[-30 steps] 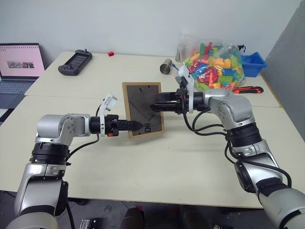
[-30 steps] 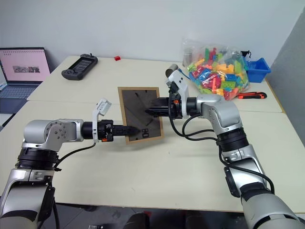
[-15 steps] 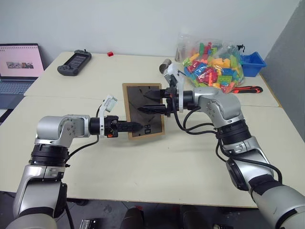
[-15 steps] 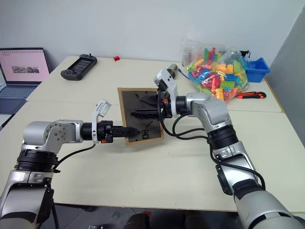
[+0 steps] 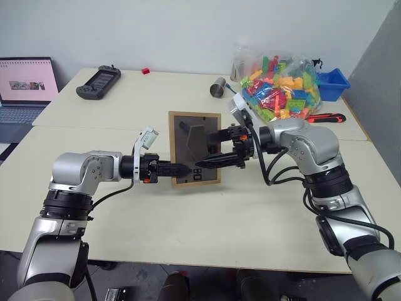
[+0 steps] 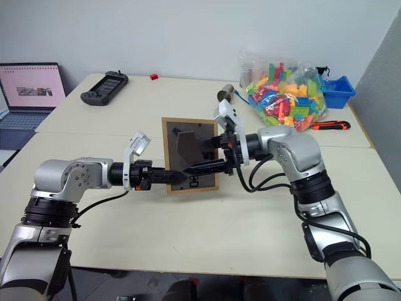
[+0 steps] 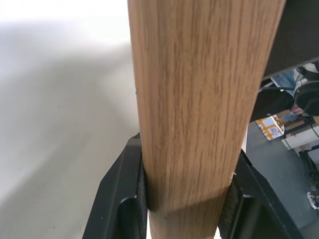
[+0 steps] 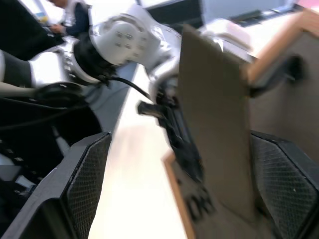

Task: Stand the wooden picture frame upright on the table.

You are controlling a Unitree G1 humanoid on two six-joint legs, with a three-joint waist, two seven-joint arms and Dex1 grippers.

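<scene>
Wooden picture frame (image 5: 195,148), held above the tabletop (image 5: 207,219) by the left pincer (image 5: 177,168) pinching its left edge, should be lowered evenly while the wide-spread right pincer (image 5: 211,148) keeps its easel stand (image 5: 195,139) folded out.

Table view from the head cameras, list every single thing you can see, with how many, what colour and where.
light-wood picture frame: one, dark grey back with easel stand folded out, table centre, held
pale cream table: one, two joined sections
laptop: one, screen lit, far left
black handheld controller: one, back left
small red block: one, back edge
metal can: one, lying, back centre
clear bag of toy bricks: one, multicoloured, back right
blue bin: one, far right
red-and-black utility knife: one, right
left gripper: shut on the frame's edge
right gripper: open, at the stand
</scene>
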